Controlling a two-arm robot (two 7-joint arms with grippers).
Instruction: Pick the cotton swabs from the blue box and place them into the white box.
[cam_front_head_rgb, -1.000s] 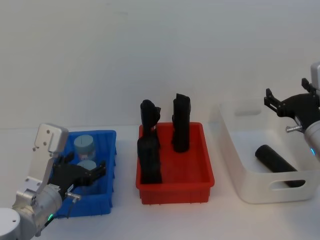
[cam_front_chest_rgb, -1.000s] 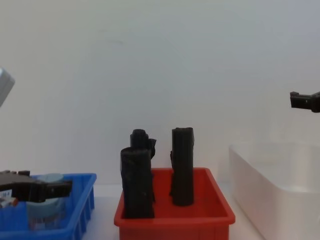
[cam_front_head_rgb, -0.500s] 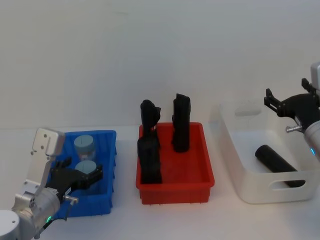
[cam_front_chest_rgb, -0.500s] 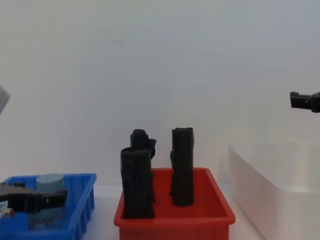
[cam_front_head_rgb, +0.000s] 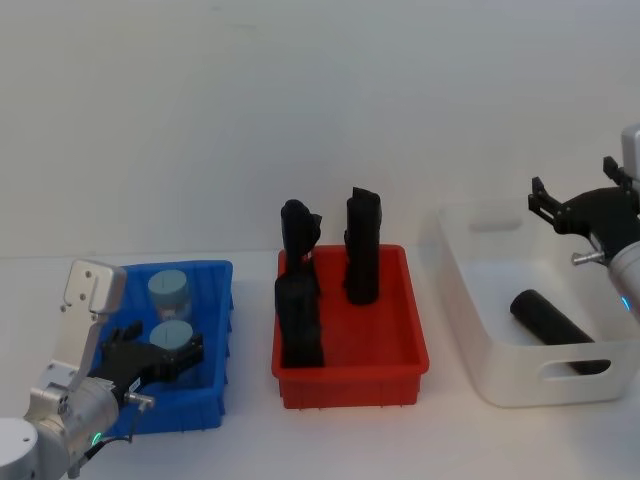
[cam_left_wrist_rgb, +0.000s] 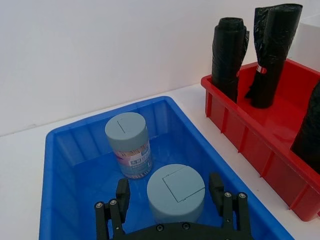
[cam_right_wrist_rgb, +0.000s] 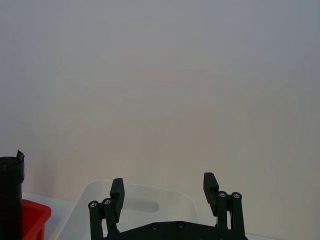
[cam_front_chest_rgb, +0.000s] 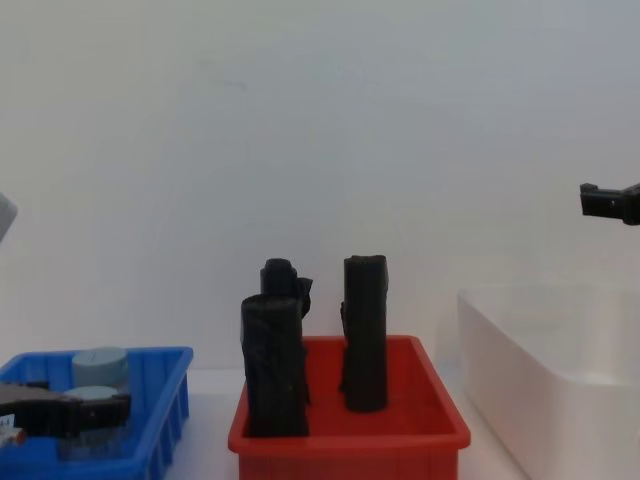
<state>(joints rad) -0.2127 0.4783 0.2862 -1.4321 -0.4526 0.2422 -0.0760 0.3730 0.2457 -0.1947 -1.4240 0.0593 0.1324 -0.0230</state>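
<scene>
The far tub of cotton swabs (cam_left_wrist_rgb: 128, 150) carries a paper label round its clear wall, with a pink band and a white panel of blue print; the writing is too small to read. The near tub of cotton swabs (cam_left_wrist_rgb: 176, 192) shows its grey-blue lid, which has a square flap outline moulded into it. Both tubs stand upright in the blue box (cam_left_wrist_rgb: 70, 150) at the left end of the desk (cam_front_head_rgb: 450, 440). The left gripper (cam_left_wrist_rgb: 169, 184) is low inside that box, its jaws apart with one on each side of the near tub at lid height and a narrow gap on either side. The right gripper (cam_right_wrist_rgb: 163, 182) hangs in the air above the far end of the white box (cam_front_head_rgb: 520, 385), its jaws apart and empty. A black roll (cam_front_head_rgb: 550, 320) lies on that box's floor. Between the two boxes, the red bin (cam_front_head_rgb: 350, 385) holds three black rolls upright.
</scene>
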